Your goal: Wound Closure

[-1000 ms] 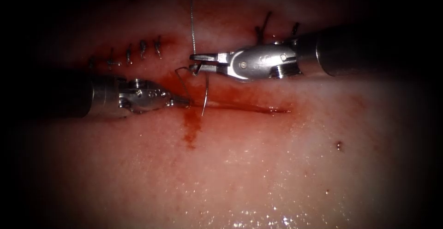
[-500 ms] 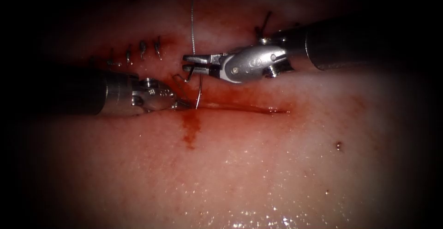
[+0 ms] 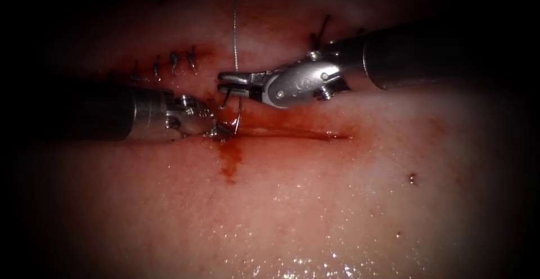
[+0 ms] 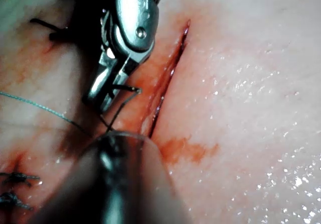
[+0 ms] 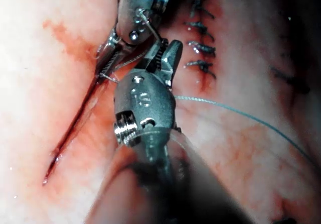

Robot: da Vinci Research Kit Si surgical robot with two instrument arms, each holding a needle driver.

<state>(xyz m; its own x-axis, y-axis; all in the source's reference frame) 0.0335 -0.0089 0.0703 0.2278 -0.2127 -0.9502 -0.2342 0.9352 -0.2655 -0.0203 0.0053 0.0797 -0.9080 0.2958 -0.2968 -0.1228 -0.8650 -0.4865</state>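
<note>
The tissue (image 3: pixel 315 200) lay with its cut (image 3: pixel 292 134) running left to right, closed stitches (image 3: pixel 174 61) on the far left. The right tool (image 3: pixel 228 83) clamped the needle (image 3: pixel 238 122) near its thread end, holding it upright so its point met the cut's left end. The left tool (image 3: pixel 224 130), jaws parted, sat at that point, seemingly to receive it. Thread (image 3: pixel 235 26) trailed far. Since earlier, both tools had closed in on each other.
</note>
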